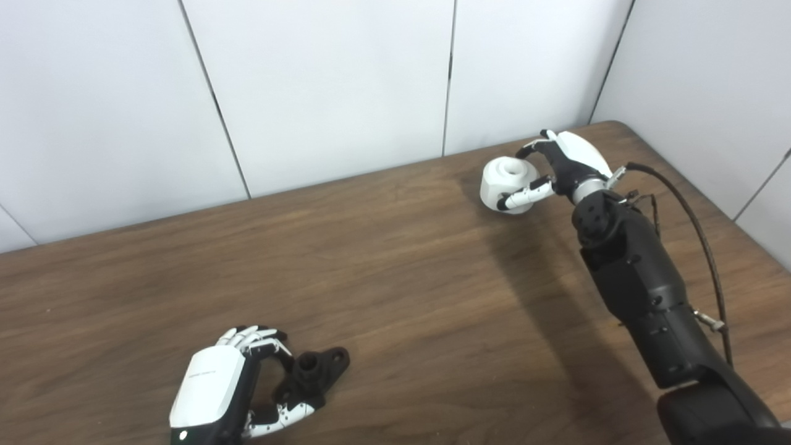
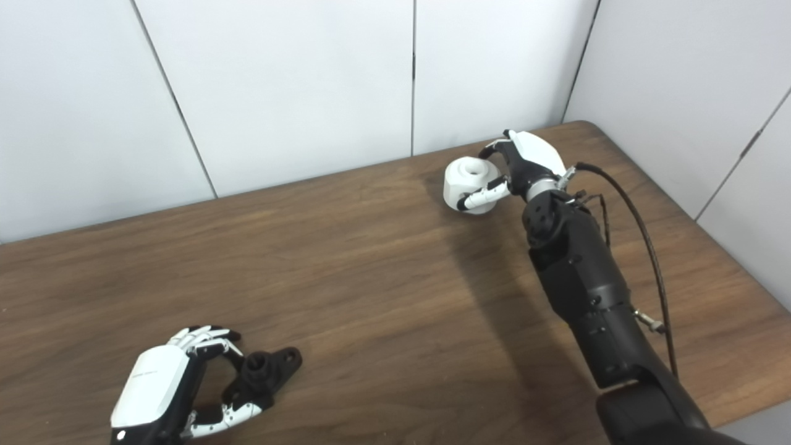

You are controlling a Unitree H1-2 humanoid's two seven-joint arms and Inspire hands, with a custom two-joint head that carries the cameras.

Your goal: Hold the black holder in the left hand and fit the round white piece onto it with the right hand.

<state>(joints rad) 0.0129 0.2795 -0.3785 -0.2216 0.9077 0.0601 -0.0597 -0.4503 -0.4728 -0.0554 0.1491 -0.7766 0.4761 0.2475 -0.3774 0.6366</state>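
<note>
The black holder (image 1: 315, 371) lies on the wooden table (image 1: 395, 290) near the front left, a small piece with a raised socket and a flat lug. My left hand (image 1: 232, 386) is curled around its left side, fingers behind it and thumb in front, touching it. At the far right the round white piece (image 1: 510, 183), a stubby cylinder with a hole in its top, stands on the table. My right hand (image 1: 559, 167) is wrapped around that piece from the right, fingers behind and thumb across its front.
White wall panels (image 1: 346, 86) run right behind the table's far edge, and another wall (image 1: 710, 93) closes the right side. The right forearm (image 1: 642, 290) with a black cable crosses the table's right part.
</note>
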